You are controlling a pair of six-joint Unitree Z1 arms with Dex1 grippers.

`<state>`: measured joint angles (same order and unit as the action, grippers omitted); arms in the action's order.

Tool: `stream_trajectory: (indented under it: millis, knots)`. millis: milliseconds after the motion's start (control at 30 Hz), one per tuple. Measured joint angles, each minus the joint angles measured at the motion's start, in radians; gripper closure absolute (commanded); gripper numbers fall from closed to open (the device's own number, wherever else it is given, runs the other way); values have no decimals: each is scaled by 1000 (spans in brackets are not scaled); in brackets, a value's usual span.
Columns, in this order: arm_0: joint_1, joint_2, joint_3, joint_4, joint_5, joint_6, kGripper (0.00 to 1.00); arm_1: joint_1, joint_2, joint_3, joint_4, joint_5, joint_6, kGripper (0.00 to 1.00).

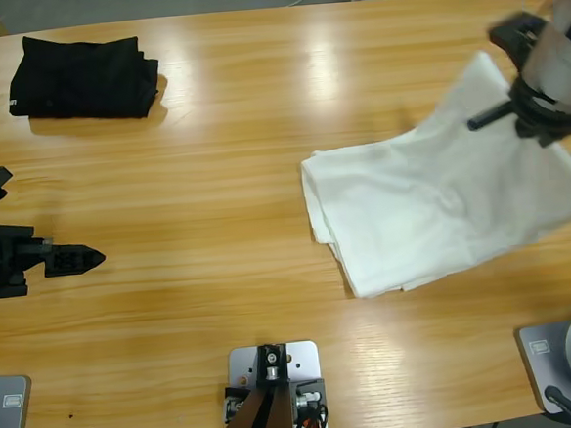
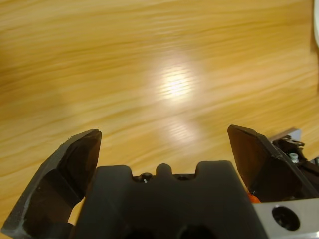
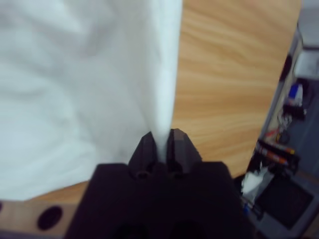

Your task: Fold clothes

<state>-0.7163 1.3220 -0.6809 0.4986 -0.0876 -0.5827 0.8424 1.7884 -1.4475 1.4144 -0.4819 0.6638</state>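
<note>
The clothes, a white T-shirt point(image 1: 432, 204), lie partly folded on the right half of the table. One far corner is pulled up off the wood. My right gripper point(image 1: 510, 95) is shut on that raised edge. In the right wrist view the white T-shirt point(image 3: 75, 74) runs straight into the closed right gripper point(image 3: 162, 137) and hangs away to the left. My left gripper point(image 1: 78, 258) hovers at the table's left edge, far from the shirt. In the left wrist view the left gripper point(image 2: 164, 142) stands open over bare wood with nothing between its jaws.
A black folded garment point(image 1: 80, 76) lies at the far left corner of the wooden table point(image 1: 215, 180). Beyond the table's edge in the right wrist view is clutter on the floor point(image 3: 284, 154).
</note>
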Motion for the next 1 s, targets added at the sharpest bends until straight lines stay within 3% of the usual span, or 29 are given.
stream_trajectory:
  millis: [433, 767, 800, 833, 867, 900, 933, 1000]
  knots:
    - [0, 0, 29, -16, 0, 0, 9, 243, 259, -365, 95, 214, 15, 1000]
    - [0, 0, 45, -36, 0, 0, 9, 291, 452, -601, 97, 282, -10, 1000]
    - [0, 0, 49, -37, 0, 0, 9, 292, 472, -627, 97, 285, -18, 863]
    - [0, 0, 51, -38, 0, 0, 9, 293, 490, -649, 98, 287, -25, 521]
    - [0, 0, 53, -38, 0, 0, 9, 293, 508, -666, 98, 292, -29, 243]
    - [0, 0, 54, -39, 0, 0, 9, 293, 526, -679, 98, 297, -33, 93]
    - [0, 0, 54, -39, 0, 0, 9, 293, 539, -692, 98, 303, -36, 27]
    - [0, 0, 56, -40, 0, 0, 9, 293, 564, -730, 98, 317, -53, 13]
